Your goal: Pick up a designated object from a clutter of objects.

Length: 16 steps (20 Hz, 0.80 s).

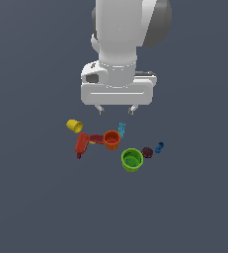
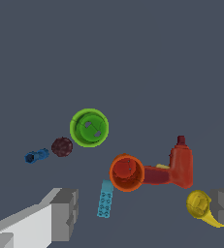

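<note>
Although the white two-pronged gripper (image 1: 117,109) hangs above the clutter, its grey fingers (image 2: 65,213) stand wide apart and hold nothing.

Between the fingers in the wrist view lies the designated object, a small light teal-blue studded plastic brick (image 2: 105,198), flat on the dark grey worktop (image 1: 36,197). One end sits just beside the rim of the round orange plastic cup (image 2: 126,172); whether the two touch cannot be told. In the exterior view the brick (image 1: 121,129) shows at the cup's far edge.

Judgement on handling: the brick looks light, rigid and not fragile, with smooth sides that may slip under a poor grip. The long flat sides appear the best hold, taken toward the end away from the cup so that a finger does not strike the rim.

Also in view:
- a yellow plastic cup (image 2: 200,206), lying on its side;
- a red drill-shaped toy (image 2: 174,169), against the orange cup;
- a green plastic cup (image 2: 89,127), upright;
- a dark maroon bumpy lump (image 2: 62,147);
- a small darker blue elongated piece (image 2: 36,156), well apart from the brick.
</note>
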Each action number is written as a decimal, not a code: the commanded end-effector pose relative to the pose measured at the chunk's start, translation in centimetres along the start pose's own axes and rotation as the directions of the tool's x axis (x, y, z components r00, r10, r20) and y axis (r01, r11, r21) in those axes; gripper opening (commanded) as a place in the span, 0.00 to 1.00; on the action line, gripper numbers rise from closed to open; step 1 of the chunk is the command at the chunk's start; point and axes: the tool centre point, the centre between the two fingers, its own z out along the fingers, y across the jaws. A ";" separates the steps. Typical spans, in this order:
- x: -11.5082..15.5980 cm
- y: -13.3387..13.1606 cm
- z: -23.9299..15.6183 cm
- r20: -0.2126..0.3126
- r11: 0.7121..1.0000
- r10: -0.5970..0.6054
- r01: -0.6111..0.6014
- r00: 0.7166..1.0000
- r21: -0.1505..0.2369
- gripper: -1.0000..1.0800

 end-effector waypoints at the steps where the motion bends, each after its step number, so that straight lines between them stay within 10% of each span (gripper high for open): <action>1: -0.5 -0.3 1.8 0.005 1.000 0.010 -0.010 1.000 -0.001 0.96; 16: -8.2 -2.5 15.7 0.040 0.995 0.097 -0.097 0.994 -0.008 0.96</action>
